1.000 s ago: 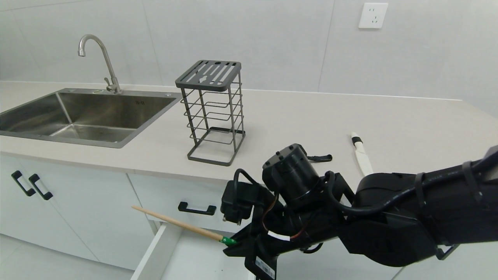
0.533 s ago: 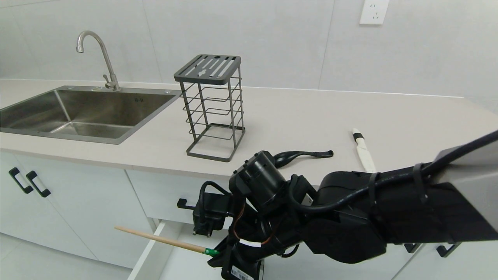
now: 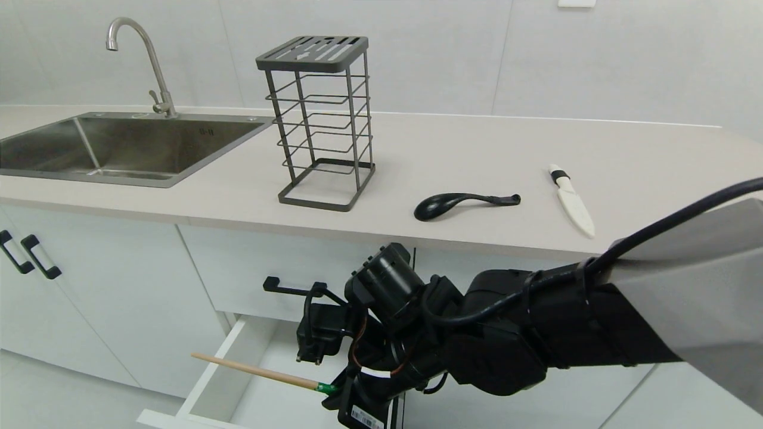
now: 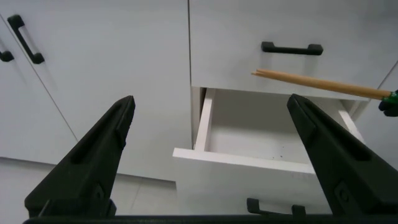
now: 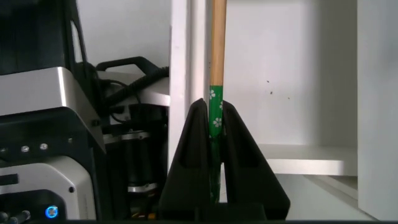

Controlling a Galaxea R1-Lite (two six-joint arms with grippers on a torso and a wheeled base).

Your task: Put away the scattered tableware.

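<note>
**Held item:** pale wooden chopsticks with a green patterned end (image 3: 256, 372) (image 5: 217, 56) (image 4: 317, 82), clamped at the green end by the right gripper (image 3: 334, 390) (image 5: 214, 109). The sticks run roughly level toward the robot's left.

**Location:** over the open white drawer (image 3: 208, 381) (image 4: 242, 158), below the countertop edge. In the head view the free tips overlap the drawer's left wall; contact cannot be told.

**Close above:** closed white drawer front with a black bar handle (image 3: 286, 290) (image 4: 292, 48).

**Left gripper** (image 4: 211, 102): fingers spread wide, holding nothing, facing the open drawer.

**On the beige countertop** (image 3: 477, 155):
- black spoon (image 3: 459, 202)
- white knife with a black band (image 3: 572, 199), to the right of the spoon and apart from it
- dark wire rack (image 3: 322, 119), upright, left of the spoon

**Far left:** steel sink (image 3: 179, 173) with a curved faucet (image 3: 156, 77).
</note>
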